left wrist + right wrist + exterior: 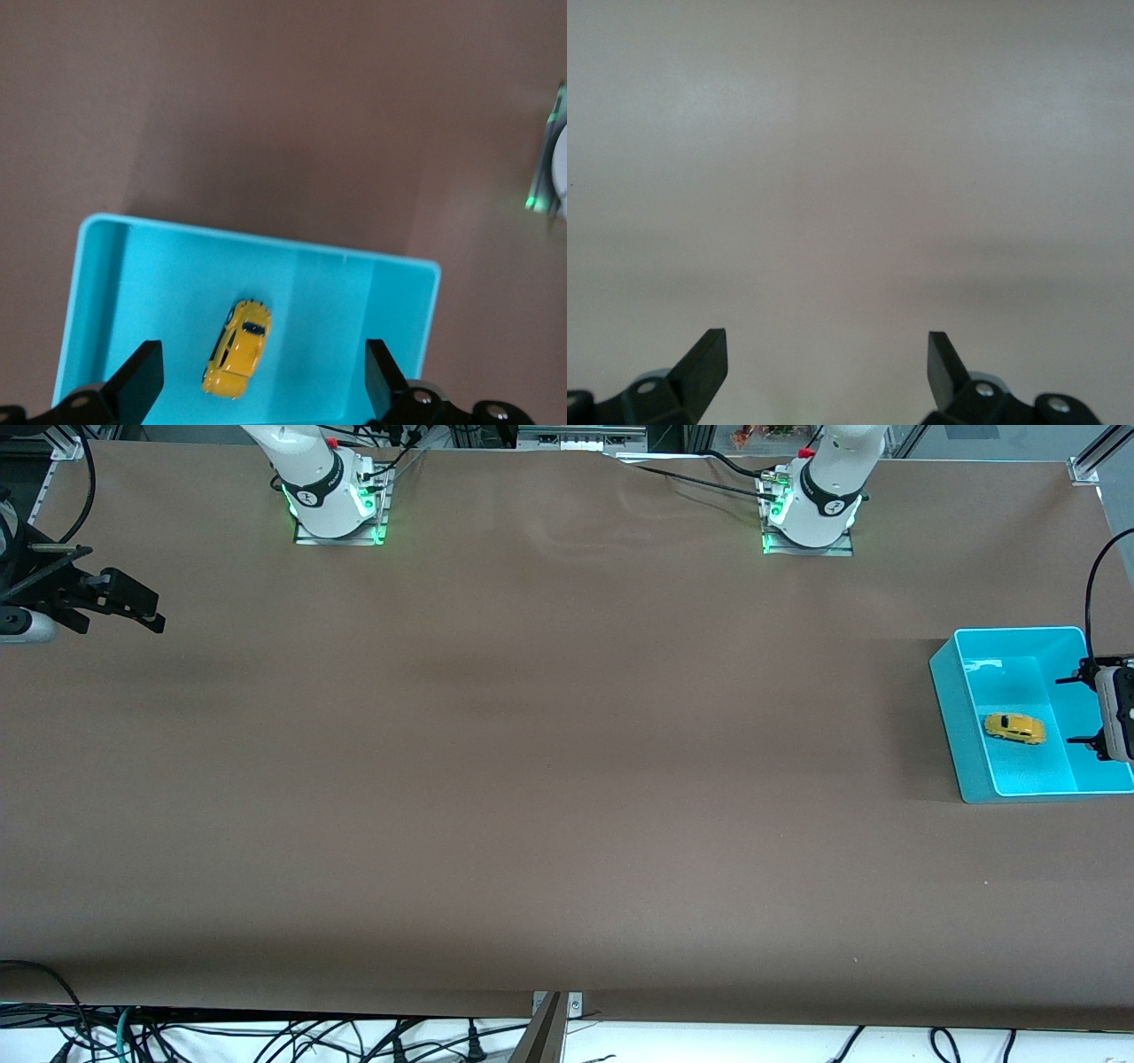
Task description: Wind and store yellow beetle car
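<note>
Car [1015,728] lying loose in bin [946,691] at frame's right edge, left gripper [1084,710] spread wide above it, right gripper [133,607] spread and waiting at upper left; storing apparently done, next likely only a clean retreat.

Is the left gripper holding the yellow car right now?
No, the yellow car lies on the floor of the blue bin, and the left gripper hangs open above it with its fingers clear of the car.
</note>
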Available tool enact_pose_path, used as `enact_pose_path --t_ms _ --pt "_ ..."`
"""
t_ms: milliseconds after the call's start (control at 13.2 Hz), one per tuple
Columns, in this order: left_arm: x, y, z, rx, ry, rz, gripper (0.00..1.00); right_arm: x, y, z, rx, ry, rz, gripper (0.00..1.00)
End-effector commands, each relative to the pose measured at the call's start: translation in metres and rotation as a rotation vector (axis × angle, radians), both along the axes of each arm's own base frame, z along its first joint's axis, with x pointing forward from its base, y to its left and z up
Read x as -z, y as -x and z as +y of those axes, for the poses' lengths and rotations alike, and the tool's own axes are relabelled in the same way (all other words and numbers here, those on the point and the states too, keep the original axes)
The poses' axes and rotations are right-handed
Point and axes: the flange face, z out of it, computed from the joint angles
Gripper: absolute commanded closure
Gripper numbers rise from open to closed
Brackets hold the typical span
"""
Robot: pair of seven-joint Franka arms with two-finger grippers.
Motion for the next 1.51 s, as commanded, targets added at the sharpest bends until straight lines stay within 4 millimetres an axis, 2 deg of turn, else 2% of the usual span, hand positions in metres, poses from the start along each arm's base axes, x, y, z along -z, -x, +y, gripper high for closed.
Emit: enact_pose_path --t_ms 0,76,227,302,378,529,756,907,1134,1285,1436 --pt "-0.019 -0.015 -0.038 -0.186 -0.065 0.041 0.00 -0.006 0.001 0.004 0.007 -0.004 0.009 0.00" --pt "-0.028 -0.020 -0.064 -0.239 -0.085 0.041 0.00 -0.007 0.002 0.005 0.006 -0.005 0.008 0.00" --pt "-0.055 -0.026 -0.102 -0.329 -0.118 0.018 0.00 -0.009 0.003 0.010 -0.002 -0.004 0.005 0.00" --pt "-0.076 -0.024 -0.119 -0.377 -0.149 -0.008 0.00 -0.009 0.004 0.011 -0.004 -0.004 0.008 0.00" --pt "-0.092 -0.025 -0.149 -0.410 -0.187 -0.030 0.00 -0.009 0.004 0.011 -0.004 -0.006 0.011 0.00" --pt "-0.114 -0.022 -0.195 -0.484 -0.267 -0.071 0.00 -0.009 0.004 0.011 -0.004 -0.007 0.011 0.00" --pt "-0.139 -0.014 -0.246 -0.799 -0.262 -0.120 0.00 -0.005 0.005 0.008 0.004 -0.009 0.026 0.00" --pt "-0.143 -0.005 -0.262 -0.935 -0.235 -0.135 0.00 -0.003 0.006 0.007 0.006 -0.010 0.037 0.00" --pt "-0.151 0.019 -0.253 -1.155 -0.203 -0.199 0.00 -0.003 0.007 0.007 0.007 -0.009 0.037 0.00" --pt "-0.153 0.043 -0.257 -1.326 -0.228 -0.198 0.00 -0.003 0.006 0.007 0.006 -0.009 0.039 0.00" --pt "-0.156 0.051 -0.264 -1.331 -0.233 -0.202 0.00 -0.003 0.006 0.007 0.006 -0.009 0.039 0.00"
